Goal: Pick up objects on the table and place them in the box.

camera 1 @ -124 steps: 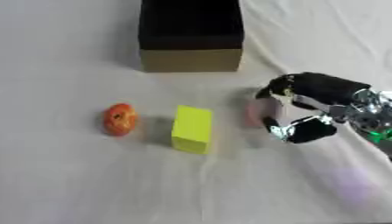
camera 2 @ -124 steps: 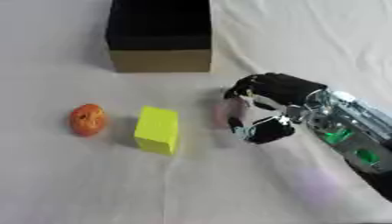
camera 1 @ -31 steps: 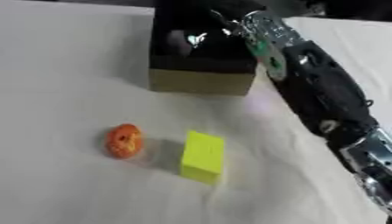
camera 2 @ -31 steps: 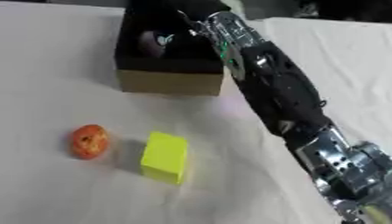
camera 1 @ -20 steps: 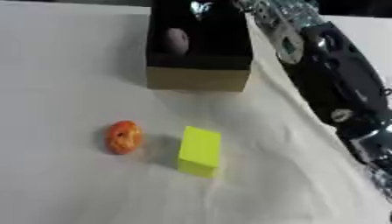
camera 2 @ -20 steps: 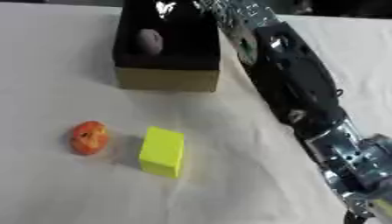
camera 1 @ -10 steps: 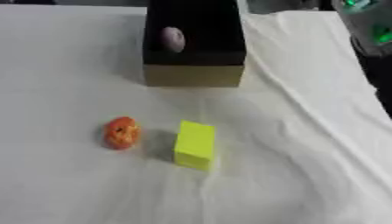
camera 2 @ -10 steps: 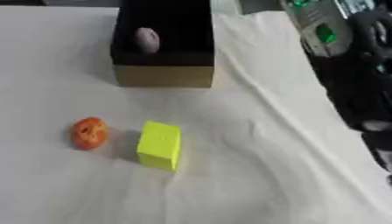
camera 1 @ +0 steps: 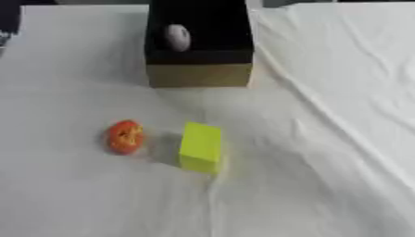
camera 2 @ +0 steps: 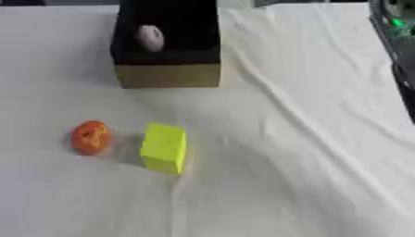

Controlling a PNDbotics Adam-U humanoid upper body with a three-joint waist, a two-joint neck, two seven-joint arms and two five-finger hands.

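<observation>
A box with a tan front wall and a black inside stands at the far middle of the table. A pale oval object lies inside it, near its left wall. On the cloth in front lie a round orange-red object and, just to its right, a yellow-green block. Neither hand shows. Only a dark stretch of my right arm with a green light runs along the right edge of the right eye view.
A white cloth covers the table, with a long crease running from beside the box down to the right. A dark shape sits at the upper left corner of the left eye view.
My right arm has drawn back from over the box to the right edge, and its hand has left the view. The pale oval object stays in the box.
</observation>
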